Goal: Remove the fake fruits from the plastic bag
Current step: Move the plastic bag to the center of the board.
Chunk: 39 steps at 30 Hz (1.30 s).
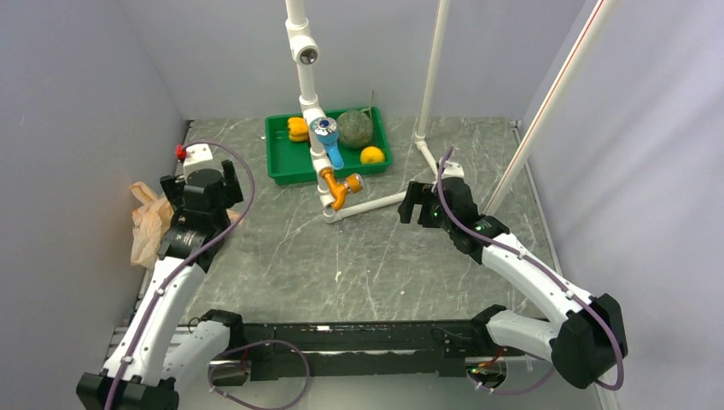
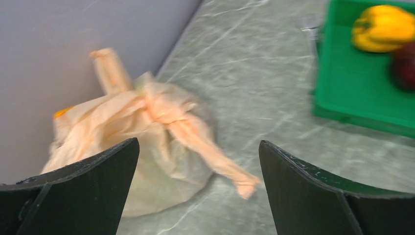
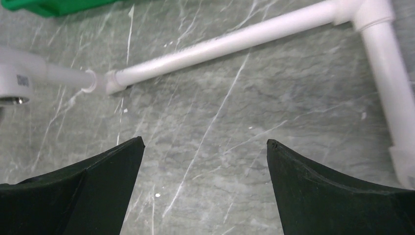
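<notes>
The plastic bag (image 1: 149, 224) lies against the left wall, peach-beige and crinkled. In the left wrist view the plastic bag (image 2: 147, 132) bulges, with its handles knotted together; one handle (image 2: 215, 164) trails over the table between my fingers. What it holds does not show. My left gripper (image 1: 201, 179) hovers just right of the bag, open, and in its own view the left gripper (image 2: 198, 142) grips nothing. My right gripper (image 1: 418, 205) is open over bare table at centre right, and the right gripper (image 3: 205, 140) is empty. A dark maroon fruit (image 2: 405, 66) lies in the green tray (image 2: 362, 103).
The green tray (image 1: 282, 166) at the back holds a yellow pepper (image 1: 297, 128), a netted melon (image 1: 355, 128) and a yellow round fruit (image 1: 372, 155). A white pipe frame (image 1: 367, 203) with taps stands in front of it; one pipe (image 3: 220, 46) lies ahead of the right gripper. Grey walls enclose the table.
</notes>
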Each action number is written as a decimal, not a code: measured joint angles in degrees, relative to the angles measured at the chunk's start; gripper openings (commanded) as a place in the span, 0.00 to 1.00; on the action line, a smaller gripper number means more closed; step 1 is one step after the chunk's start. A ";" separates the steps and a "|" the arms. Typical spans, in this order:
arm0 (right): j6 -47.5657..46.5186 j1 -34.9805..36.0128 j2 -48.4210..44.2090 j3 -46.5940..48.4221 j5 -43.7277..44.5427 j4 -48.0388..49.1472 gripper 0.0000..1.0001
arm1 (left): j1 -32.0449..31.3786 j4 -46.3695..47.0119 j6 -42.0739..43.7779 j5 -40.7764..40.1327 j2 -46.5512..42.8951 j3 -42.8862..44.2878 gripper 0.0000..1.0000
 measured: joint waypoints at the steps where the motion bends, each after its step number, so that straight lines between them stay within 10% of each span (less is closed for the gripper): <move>1: 0.13 0.46 0.74 0.00 -0.37 0.11 1.00 | 0.87 -0.70 -0.31 -1.09 0.74 0.00 0.99; 18: 2.12 2.10 4.61 2.71 -3.02 2.54 1.00 | 19.91 -7.54 -8.90 -20.48 14.73 3.10 0.99; 39: 1.40 2.12 4.07 3.28 -7.02 3.98 1.00 | 28.33 -10.23 -12.94 -12.09 22.25 4.57 0.97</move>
